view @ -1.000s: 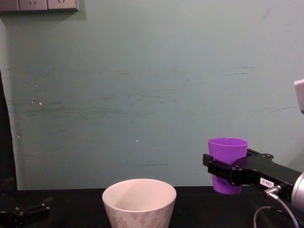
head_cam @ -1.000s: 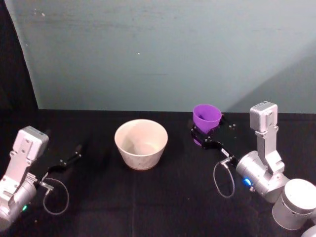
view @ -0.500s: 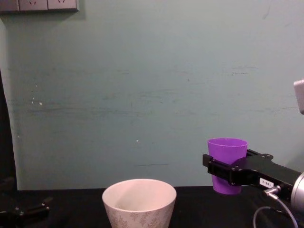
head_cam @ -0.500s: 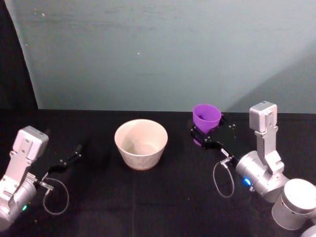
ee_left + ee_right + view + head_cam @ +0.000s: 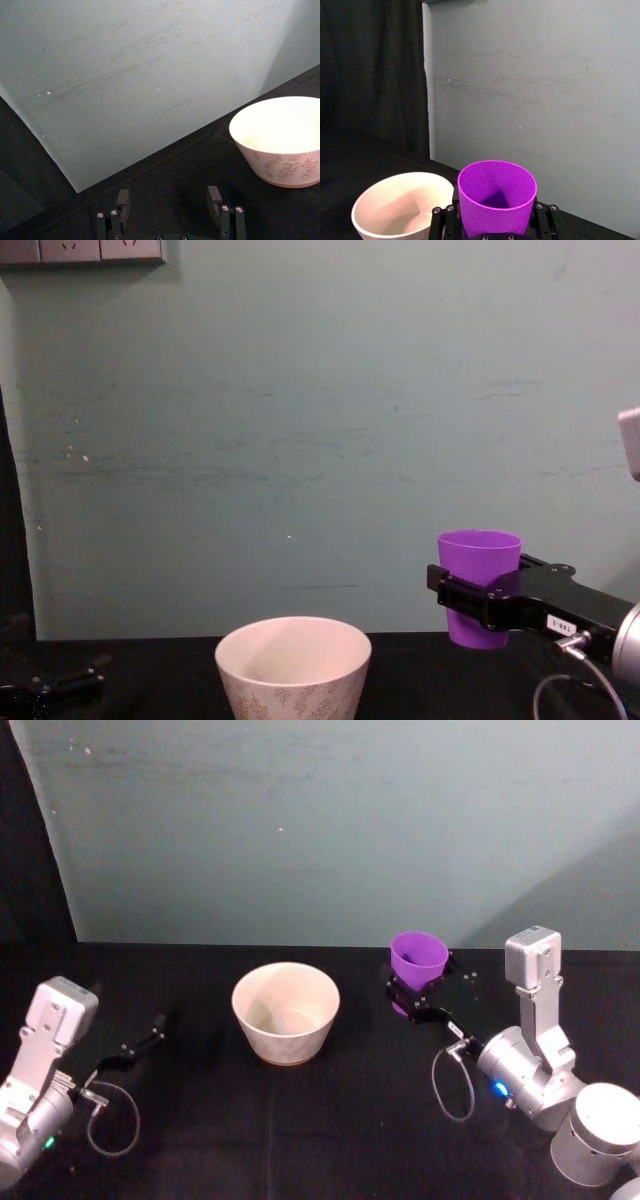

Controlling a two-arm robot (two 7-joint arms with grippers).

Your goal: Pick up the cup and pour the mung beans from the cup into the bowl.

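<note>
Idling low at the left of the table (image 5: 330, 1120), left gripper (image 5: 168, 200) has its fingers spread wide with nothing between them, clear of the pour path. Bowl (image 5: 288, 1042) sits mid-table, mouth up, ready to receive. Well to its right, right gripper (image 5: 487, 598) is clamped round the cup (image 5: 480, 555), held upright so nothing spills. Likely next step: carry over the bowl, then tilt.
</note>
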